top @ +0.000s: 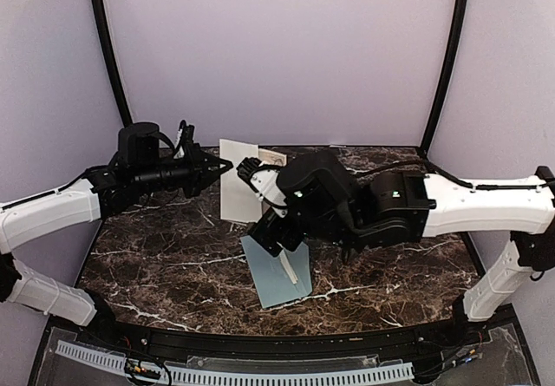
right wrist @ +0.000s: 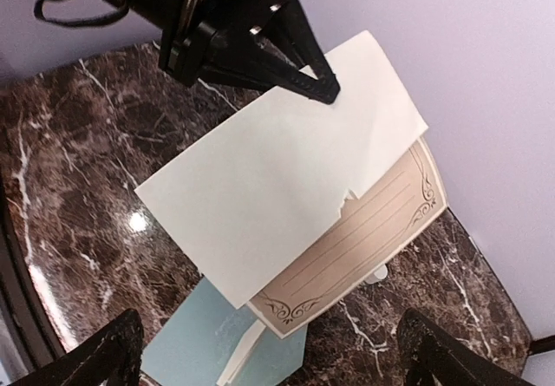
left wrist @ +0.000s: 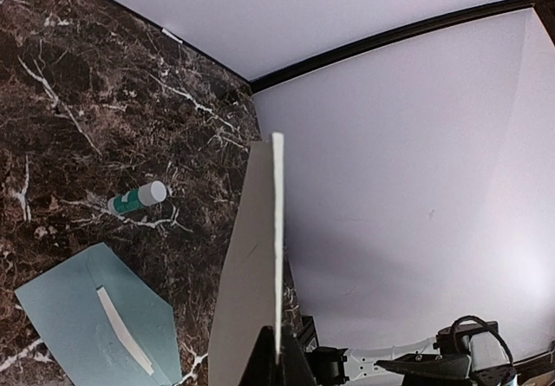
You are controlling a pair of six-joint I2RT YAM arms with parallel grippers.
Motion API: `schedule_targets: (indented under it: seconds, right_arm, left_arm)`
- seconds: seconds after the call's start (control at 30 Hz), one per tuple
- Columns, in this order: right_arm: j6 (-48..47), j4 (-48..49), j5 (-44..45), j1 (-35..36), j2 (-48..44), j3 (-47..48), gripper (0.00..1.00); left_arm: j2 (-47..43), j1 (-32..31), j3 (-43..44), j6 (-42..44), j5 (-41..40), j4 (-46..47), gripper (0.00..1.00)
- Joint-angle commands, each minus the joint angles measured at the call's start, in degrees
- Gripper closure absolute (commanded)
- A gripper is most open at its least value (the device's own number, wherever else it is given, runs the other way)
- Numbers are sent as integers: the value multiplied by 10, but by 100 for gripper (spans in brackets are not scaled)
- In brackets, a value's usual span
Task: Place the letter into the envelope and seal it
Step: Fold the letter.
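Nearest my bases, the envelope [top: 276, 273] lies flat on the marble table [top: 173, 256]. Its pointed flap is open and the thin white strip [left wrist: 121, 330] on its inner face shows. Nothing is inside it.

Above its far corner hangs my right gripper [top: 270, 232]. The jaws are spread wide, with one finger [right wrist: 108, 356] at each lower corner of the wrist view. They hold nothing and do not touch the envelope.

Beyond that, the letter [right wrist: 286, 186] is off the table and roughly upright. It is folded, with a blank panel toward my right wrist camera. The ruled, scroll-bordered panel shows below that panel's edge.

My left gripper [right wrist: 325, 87] is clamped on the letter's left edge, its jaws closed tight on the paper. Its own camera sees the sheet edge-on.

A white-and-green glue stick [left wrist: 139, 198] lies on its side on the marble, apart from the envelope. Whether the letter's lower edge touches the envelope, I cannot tell.
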Motion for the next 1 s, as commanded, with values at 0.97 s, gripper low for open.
schedule_targets:
  seconds: [0.97]
  right_arm:
    - [362,275,-495,-366,-196,-248,4]
  left_arm:
    - [-95,13,-12,157,232,234,100]
